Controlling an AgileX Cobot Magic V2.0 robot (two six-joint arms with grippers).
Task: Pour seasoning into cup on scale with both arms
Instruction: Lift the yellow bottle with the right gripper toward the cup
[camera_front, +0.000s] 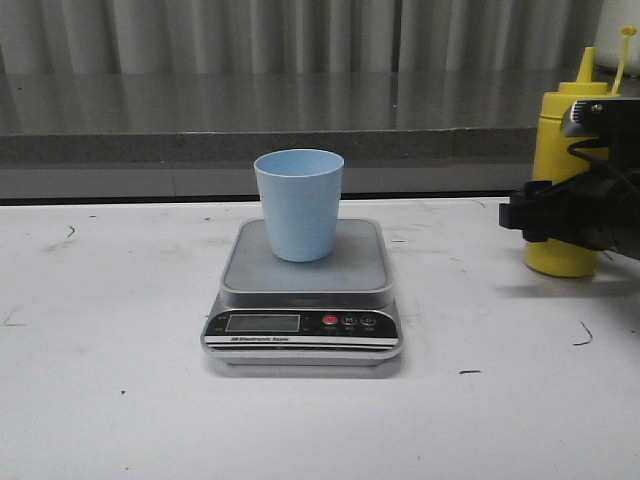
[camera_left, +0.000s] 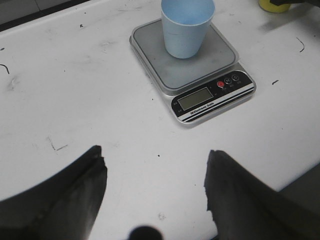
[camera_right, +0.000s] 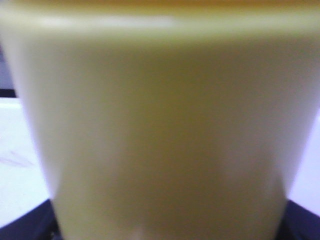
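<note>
Front level – wrists overhead, point-blank

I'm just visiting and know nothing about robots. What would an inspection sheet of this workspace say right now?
Surface: white table, scuffed with small dark marks.
Job's things: pale blue cup upright on the scale; yellow seasoning bottle upright at the table's right side.
Clutter: nothing seen.
End effectors: left end effector open over bare table, holding nothing; right end effector at the bottle's body, gripping it.
Cables: dark cable on the right arm, in front of the bottle.
Surroundings: grey ledge behind the table, ribbed wall above.
</note>
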